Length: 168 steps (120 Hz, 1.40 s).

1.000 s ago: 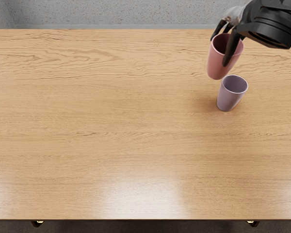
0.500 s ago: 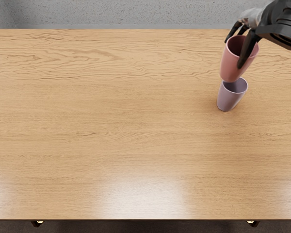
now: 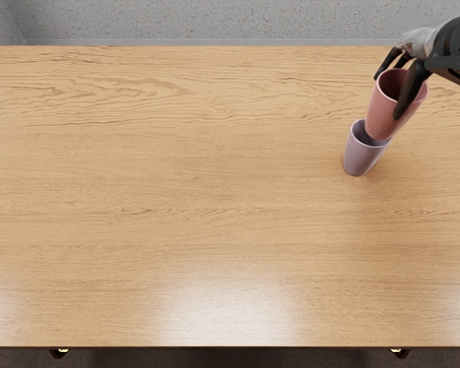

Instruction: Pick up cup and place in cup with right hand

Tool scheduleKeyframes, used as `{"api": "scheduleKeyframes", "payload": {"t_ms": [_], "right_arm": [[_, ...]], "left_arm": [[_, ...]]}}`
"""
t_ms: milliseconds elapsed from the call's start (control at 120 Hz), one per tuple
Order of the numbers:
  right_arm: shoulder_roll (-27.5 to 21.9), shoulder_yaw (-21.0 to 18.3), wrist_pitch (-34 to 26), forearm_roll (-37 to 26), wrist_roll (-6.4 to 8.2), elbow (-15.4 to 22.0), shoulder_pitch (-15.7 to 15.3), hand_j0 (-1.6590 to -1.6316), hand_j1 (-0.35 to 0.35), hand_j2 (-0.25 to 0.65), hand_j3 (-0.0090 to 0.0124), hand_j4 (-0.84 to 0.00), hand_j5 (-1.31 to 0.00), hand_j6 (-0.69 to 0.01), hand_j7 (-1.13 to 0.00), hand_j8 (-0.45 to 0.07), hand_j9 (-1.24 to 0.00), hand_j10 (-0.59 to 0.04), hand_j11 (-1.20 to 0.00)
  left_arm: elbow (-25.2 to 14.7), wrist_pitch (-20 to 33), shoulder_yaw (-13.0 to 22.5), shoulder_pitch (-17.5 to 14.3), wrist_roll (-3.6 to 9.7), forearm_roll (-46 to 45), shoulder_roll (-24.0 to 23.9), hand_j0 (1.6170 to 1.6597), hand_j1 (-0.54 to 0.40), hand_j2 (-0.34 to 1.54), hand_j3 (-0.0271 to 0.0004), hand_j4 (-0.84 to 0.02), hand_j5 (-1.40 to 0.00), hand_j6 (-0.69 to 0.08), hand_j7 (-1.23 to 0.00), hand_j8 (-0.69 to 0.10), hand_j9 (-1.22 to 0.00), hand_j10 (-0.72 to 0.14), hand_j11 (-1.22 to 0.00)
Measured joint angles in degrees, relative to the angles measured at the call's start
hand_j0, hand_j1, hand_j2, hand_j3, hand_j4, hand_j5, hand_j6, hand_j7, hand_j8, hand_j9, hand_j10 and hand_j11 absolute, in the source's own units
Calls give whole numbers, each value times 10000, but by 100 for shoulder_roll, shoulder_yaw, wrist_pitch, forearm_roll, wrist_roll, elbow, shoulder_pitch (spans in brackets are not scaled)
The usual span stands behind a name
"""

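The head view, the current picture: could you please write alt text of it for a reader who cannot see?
A black robot right hand grips a pink cup, whose bottom overlaps the mouth of a purple cup in the picture. The purple cup stands on a light wooden table, before a grey speckled surface.

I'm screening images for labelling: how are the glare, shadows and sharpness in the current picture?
Head view: white glare washes over the near middle of the light-brown wooden table; a faint, soft-edged shadow lies beside the pale purple tapered cup; the pink tapered cup shows no strong blur.
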Motion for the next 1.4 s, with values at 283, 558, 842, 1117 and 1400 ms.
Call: {"api": "scheduleKeyframes", "payload": {"t_ms": [283,558,842,1117,1400], "right_arm": [[9,24,1,-57,1,-174,-163,-16562,997,141,1,-4492,-6318,-3001,-6102,-2408,-6308,-3679,-6342],[0,215,57,-217,1,-432,-443,-16563,971,134,7,-4469,-6286,-3049,-6073,-2459,-6264,-3713,-6307],[86,379,65,-250,0,-664,-669,-16564,957,132,10,-4456,-6235,-3080,-6037,-2505,-6218,-3724,-6278],[118,499,90,-251,1,-755,-792,-16562,888,16,3,-4369,-6073,-3175,-5898,-2606,-6065,-3857,-6094],[120,593,93,-256,0,-770,-874,-16567,833,-12,3,-4269,-5879,-3318,-5733,-2751,-5888,-3984,-5933]], "left_arm": [[0,0,0,0,0,0,0,16581,3490,0,0,-1,0,-1,0,-1,0,-1,0],[0,0,0,-26,0,-1,0,16581,3490,0,0,-1,0,-1,0,-1,0,-1,0],[7,0,0,-26,0,0,0,16581,3490,1,0,-1,0,-2,0,-1,0,-1,0],[6,0,0,-26,0,-1,0,16581,3490,1,0,-2,-1,-2,-1,-2,0,-1,0],[3,0,0,-20,0,0,0,16581,3490,0,0,-1,0,-1,0,-1,0,0,0]]}}
